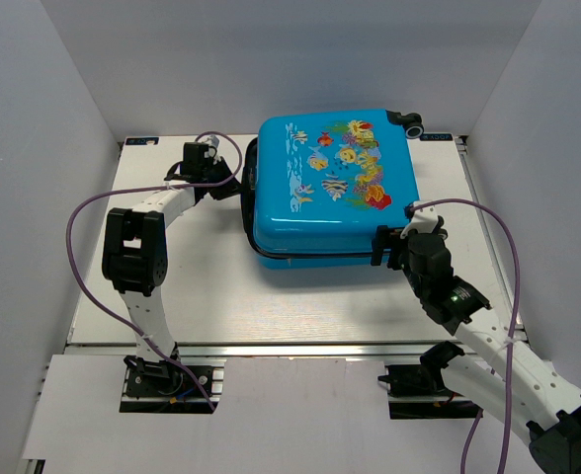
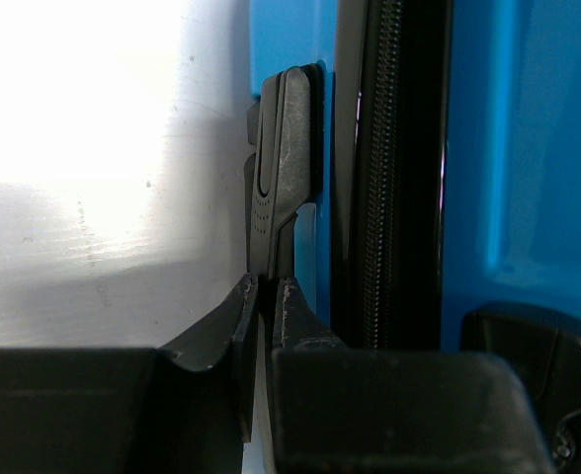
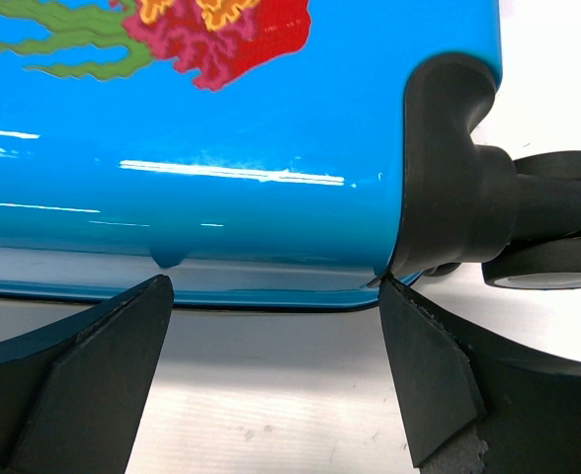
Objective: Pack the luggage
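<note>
The luggage [image 1: 330,183], a bright-blue hard-shell case with a fish print on its lid, lies flat and closed at the back middle of the table. My left gripper [image 1: 235,182] reaches in at its left side. In the left wrist view the jaws [image 2: 266,286] are shut on the black zipper pull [image 2: 281,168], which stands beside the zipper track [image 2: 384,197]. My right gripper [image 1: 389,245] sits at the case's near right corner. Its fingers [image 3: 274,286] stand wide open against the blue shell [image 3: 221,128], with nothing between them. The right fingertip touches the black corner guard [image 3: 449,148].
The white table [image 1: 202,296] has a metal rail [image 1: 271,348] along its near edge and white walls on three sides. Black wheels show on the case [image 3: 552,257] and at the far right corner [image 1: 412,123]. A black fitting [image 2: 533,365] sits on the shell.
</note>
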Robot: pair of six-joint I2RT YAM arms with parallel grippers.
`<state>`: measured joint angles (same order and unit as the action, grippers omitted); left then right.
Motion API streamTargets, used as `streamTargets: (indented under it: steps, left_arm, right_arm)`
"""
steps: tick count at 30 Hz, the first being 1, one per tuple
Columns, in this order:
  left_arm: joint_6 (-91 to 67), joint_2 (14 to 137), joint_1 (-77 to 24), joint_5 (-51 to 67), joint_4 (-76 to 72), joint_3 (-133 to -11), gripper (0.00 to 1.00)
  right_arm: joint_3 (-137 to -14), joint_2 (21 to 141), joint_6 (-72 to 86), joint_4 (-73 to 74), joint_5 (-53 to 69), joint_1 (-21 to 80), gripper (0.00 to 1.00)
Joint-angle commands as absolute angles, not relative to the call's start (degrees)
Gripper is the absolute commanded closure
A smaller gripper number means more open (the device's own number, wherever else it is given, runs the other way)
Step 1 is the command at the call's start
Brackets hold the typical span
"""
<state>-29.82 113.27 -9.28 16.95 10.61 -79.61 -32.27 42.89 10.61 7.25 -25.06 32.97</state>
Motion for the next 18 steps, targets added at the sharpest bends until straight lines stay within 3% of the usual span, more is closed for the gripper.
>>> streamTargets:
  steps: [1, 5, 10, 14, 18]
  left_arm:
    - [-26.6, 123.3, -8.4, 11.3, 27.1, -76.8, 1.0]
    - [-26.3, 125.6, -7.2, 9.9, 29.8, -81.7, 1.0]
    - [-24.7, 128.4, -4.2, 8.2, 32.2, -87.5, 1.0]
    - [-21.7, 132.3, -2.5, 8.0, 34.5, -93.0, 1.0]
    - [-19.8, 134.3, -1.1, 8.4, 35.7, -98.2, 1.0]
  right_arm:
    - [-36.7, 41.5, 14.1, 9.4, -22.4, 33.0, 0.11]
    - [-33.8, 38.7, 20.6, 20.0, -20.0, 33.1, 0.12]
    - [-35.1, 29.0, 32.0, 32.7, -33.9, 33.0, 0.11]
    - [-44.9, 29.6, 24.5, 40.9, -39.0, 33.0, 0.11]
    - [-51.0, 37.9, 15.2, 42.5, -38.4, 33.0, 0.11]
